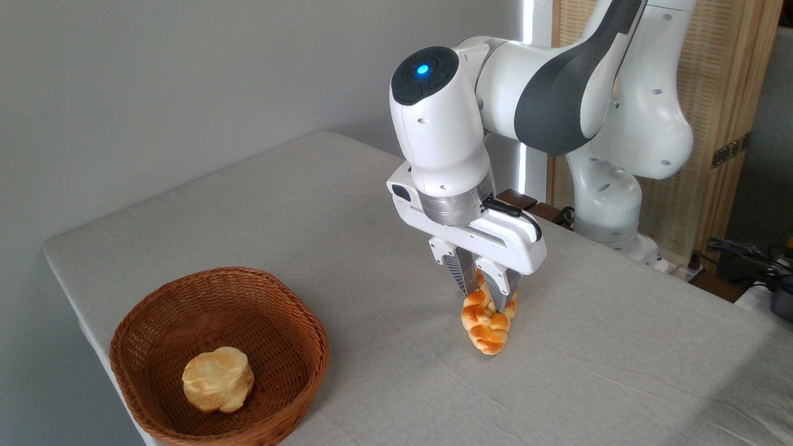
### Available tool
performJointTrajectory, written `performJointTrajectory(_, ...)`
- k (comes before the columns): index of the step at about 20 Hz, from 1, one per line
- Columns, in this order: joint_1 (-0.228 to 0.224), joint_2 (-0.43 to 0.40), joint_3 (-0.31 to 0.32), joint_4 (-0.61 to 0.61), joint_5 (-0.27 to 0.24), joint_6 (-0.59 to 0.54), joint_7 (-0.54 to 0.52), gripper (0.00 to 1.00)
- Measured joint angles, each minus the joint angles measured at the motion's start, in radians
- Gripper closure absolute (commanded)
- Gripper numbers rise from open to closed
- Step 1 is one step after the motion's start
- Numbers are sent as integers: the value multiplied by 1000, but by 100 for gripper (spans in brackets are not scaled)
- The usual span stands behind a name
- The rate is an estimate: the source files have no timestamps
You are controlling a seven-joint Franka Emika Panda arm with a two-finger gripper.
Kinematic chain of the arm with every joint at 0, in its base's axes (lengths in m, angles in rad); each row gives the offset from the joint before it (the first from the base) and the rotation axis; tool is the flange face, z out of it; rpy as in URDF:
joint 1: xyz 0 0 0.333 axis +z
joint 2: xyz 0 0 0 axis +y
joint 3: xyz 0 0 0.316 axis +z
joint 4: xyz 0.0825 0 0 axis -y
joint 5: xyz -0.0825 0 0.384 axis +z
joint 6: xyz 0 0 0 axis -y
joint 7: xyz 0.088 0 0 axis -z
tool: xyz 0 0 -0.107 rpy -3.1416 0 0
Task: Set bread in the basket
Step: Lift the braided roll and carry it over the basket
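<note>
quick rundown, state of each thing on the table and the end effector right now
end effector: pointing down, fingers closed on the upper part of the braided loaf
braided loaf: on the table, gripped, outside the basket
basket: upright near the table's left edge, holding one round bun
round bun: lying inside the basket, untouched
table: covered in grey cloth

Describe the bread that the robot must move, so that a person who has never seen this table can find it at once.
Start at the white robot arm over the grey table and follow it down to its tool. Between the fingers, on the cloth, lies the bread. It is a long, glossy orange braided loaf, unlike the round pale bun in the brown basket to the left.
</note>
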Motion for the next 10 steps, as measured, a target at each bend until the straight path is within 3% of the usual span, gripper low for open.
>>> performJointTrajectory(6,-5,-2,-6,0,0,-3,5,65)
performJointTrajectory(10,-14,-13,-60,16,-1,-17,8,65)
